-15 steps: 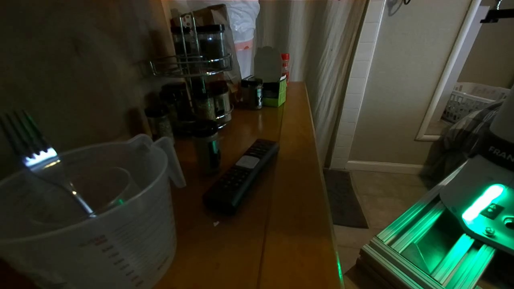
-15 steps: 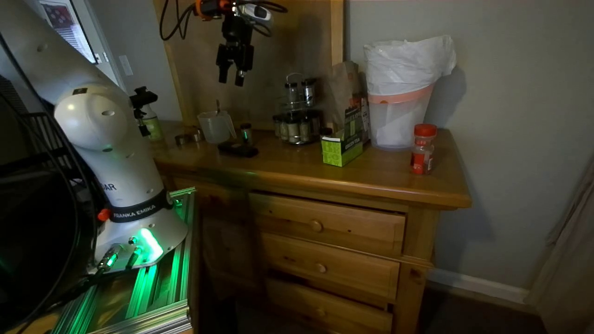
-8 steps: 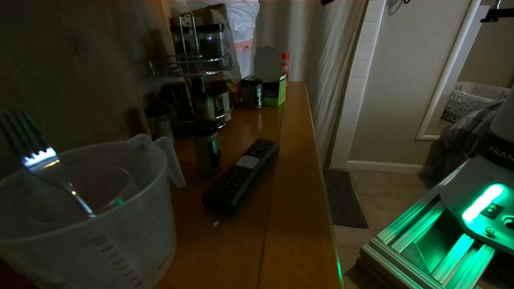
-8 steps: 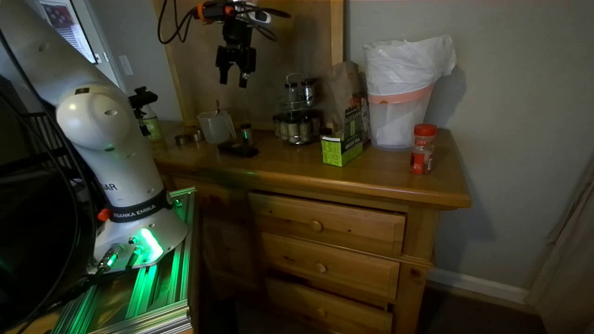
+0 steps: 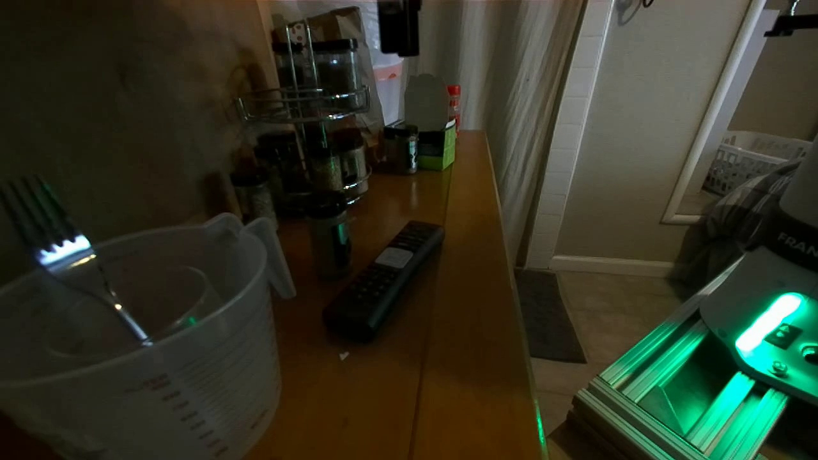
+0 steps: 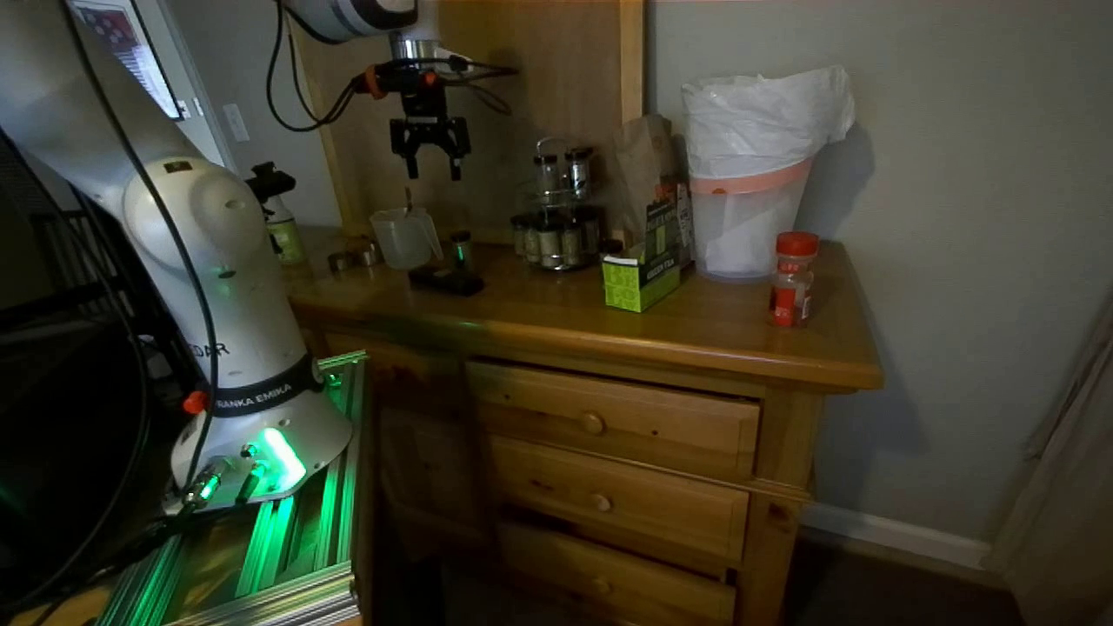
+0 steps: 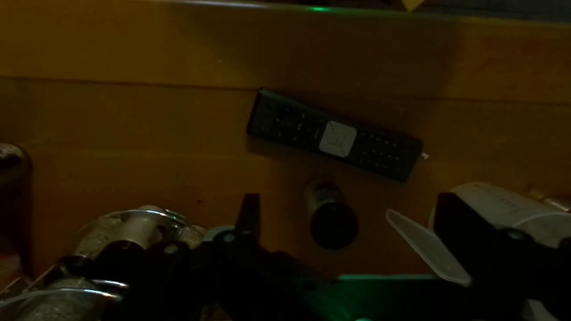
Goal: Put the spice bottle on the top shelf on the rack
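One spice bottle (image 5: 330, 237) stands upright beside the remote (image 5: 386, 278); your empty gripper (image 6: 434, 174) hangs spread, well above. Centre over the cap (image 7: 334, 227), then descend straight, keeping off the jug handle (image 7: 427, 246).

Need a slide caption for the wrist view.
Open gripper above the upright spice bottle, black remote alongside, chrome rack at lower left of frame.

In an exterior view, bottle (image 6: 462, 252) sits on the surface (image 6: 530, 300), remote (image 6: 445, 279) right in front of it, jug (image 6: 402, 239) just to its left, rack (image 6: 555, 200) further out to its right, hand (image 6: 434, 175) up over it.
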Controlling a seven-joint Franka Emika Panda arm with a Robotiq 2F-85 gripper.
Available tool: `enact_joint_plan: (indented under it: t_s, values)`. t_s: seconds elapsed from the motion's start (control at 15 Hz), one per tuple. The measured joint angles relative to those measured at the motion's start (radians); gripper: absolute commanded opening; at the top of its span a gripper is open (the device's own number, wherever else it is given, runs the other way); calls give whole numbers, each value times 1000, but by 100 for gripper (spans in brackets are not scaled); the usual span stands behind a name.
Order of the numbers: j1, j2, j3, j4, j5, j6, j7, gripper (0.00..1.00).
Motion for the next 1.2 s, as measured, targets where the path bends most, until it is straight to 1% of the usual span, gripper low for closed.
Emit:
enact_joint_plan:
  t_s: [0.07, 0.13, 0.53, 0.67, 0.87, 1.07, 1.2]
  values:
    - [9, 12, 12, -7, 0, 33, 2, 100]
    - [13, 21, 17, -10, -1, 40, 4, 100]
    - [12, 20, 10, -9, -3, 40, 8, 100]
    - [10, 27, 21, -24, -7, 87, 53, 100]
    - [10, 55, 54, -72, -14, 193, 134, 100]
    - [6, 94, 91, -108, -70, 277, 239, 100]
    - [-3, 123, 108, -116, -134, 317, 308, 100]
